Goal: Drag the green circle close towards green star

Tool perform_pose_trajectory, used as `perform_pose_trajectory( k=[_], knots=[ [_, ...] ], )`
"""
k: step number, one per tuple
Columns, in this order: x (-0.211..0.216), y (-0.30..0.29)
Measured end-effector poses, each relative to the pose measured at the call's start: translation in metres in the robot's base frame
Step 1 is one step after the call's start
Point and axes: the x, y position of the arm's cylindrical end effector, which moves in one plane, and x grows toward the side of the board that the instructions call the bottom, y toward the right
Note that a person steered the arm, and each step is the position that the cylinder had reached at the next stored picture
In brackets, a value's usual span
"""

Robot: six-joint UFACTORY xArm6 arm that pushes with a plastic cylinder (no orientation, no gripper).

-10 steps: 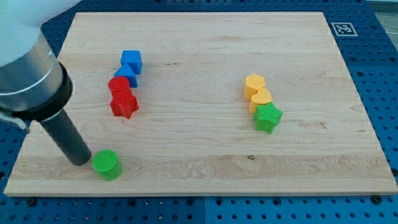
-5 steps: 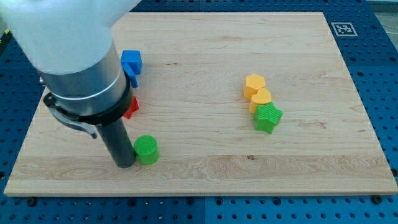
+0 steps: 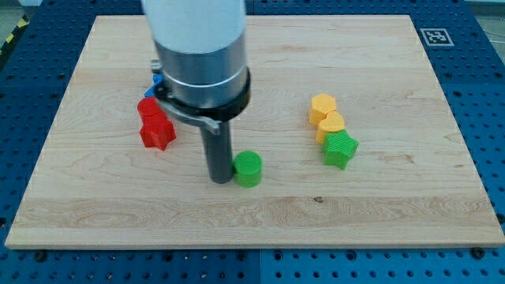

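The green circle (image 3: 248, 168) is a short green cylinder on the wooden board, below the board's middle. My tip (image 3: 219, 178) stands right against its left side, touching it. The green star (image 3: 340, 149) lies to the view's right of the circle, roughly a hundred pixels away and slightly higher. The arm's wide grey body rises above the rod and hides part of the board's upper left middle.
Two yellow blocks (image 3: 323, 106) (image 3: 331, 123) sit just above the green star, touching it in a row. Two red blocks (image 3: 150, 109) (image 3: 158, 132) lie to the left of the rod. A blue block (image 3: 155, 81) is mostly hidden behind the arm.
My tip has slid to the view's right and slightly up, pushing the green circle from the lower left toward the green star. The other blocks have not moved.
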Motion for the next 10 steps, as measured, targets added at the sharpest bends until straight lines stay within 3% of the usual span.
perform_pose_trajectory(
  k=[4,10],
  knots=[
    [-0.019,0.032],
    [-0.005,0.076]
  ],
)
